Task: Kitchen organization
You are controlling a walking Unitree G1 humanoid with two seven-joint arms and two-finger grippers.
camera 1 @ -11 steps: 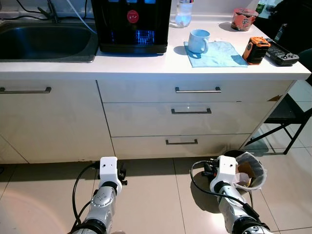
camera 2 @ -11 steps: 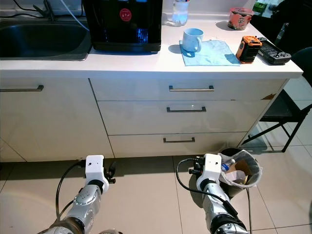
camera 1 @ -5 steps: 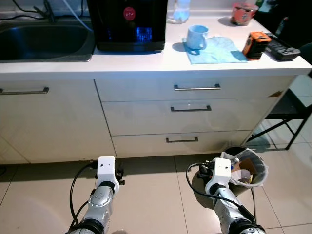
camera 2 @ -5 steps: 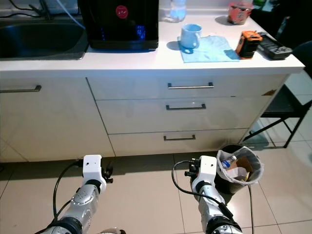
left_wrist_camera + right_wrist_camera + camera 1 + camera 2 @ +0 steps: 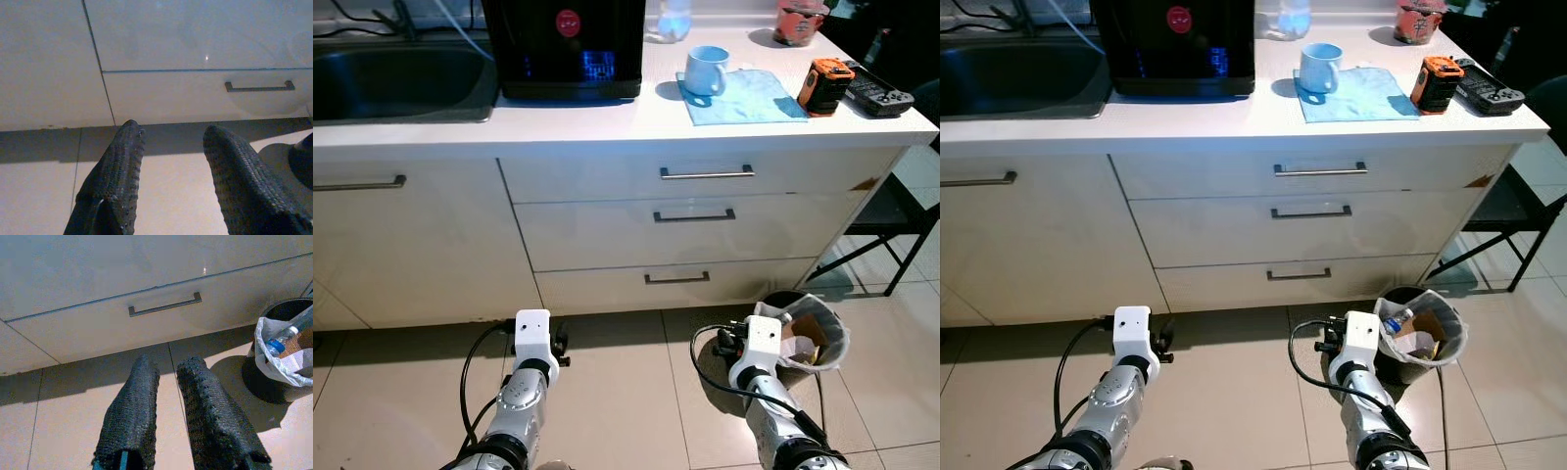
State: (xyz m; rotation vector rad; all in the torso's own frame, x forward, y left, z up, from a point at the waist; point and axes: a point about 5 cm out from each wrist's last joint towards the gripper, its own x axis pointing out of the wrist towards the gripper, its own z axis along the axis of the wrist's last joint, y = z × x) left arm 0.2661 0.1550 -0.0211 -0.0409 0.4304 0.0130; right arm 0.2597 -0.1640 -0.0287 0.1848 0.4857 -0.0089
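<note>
Glossy white drawers (image 5: 695, 225), metal handles (image 5: 706, 173), matt cloth (image 5: 741, 96).

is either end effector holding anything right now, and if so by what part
Nothing is held. The left end effector has its fingers apart over bare floor tiles, and the right end effector has a narrow empty gap between its fingers, low before the bottom drawer.

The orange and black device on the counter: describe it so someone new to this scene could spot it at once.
Start at the white countertop above the drawers and go to its far right end. Just right of the blue cloth that the light blue mug stands on, the orange and black device stands upright. It is taller and brighter than the flat black remote beside it.
</note>
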